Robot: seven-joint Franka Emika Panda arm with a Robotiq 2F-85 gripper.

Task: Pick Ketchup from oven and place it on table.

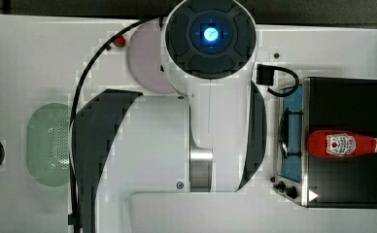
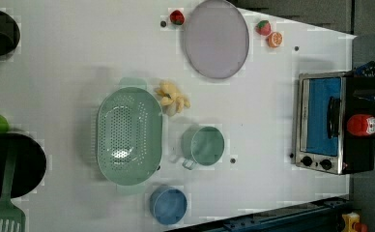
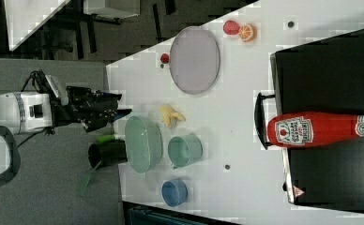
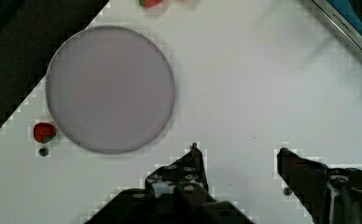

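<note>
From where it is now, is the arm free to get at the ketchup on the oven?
Probably yes: the red ketchup squeeze bottle lies exposed atop the black-topped toaster oven, nothing over it, and the end effector is open and empty.

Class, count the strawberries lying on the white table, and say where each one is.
2. One strawberry lies at the left view's left of the lilac plate; the other strawberry lies right of it, beside the orange slice.

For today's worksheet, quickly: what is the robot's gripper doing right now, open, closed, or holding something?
Gripper: jaws open, holding nothing, above the bare table; the ketchup lies on top of the oven.
</note>
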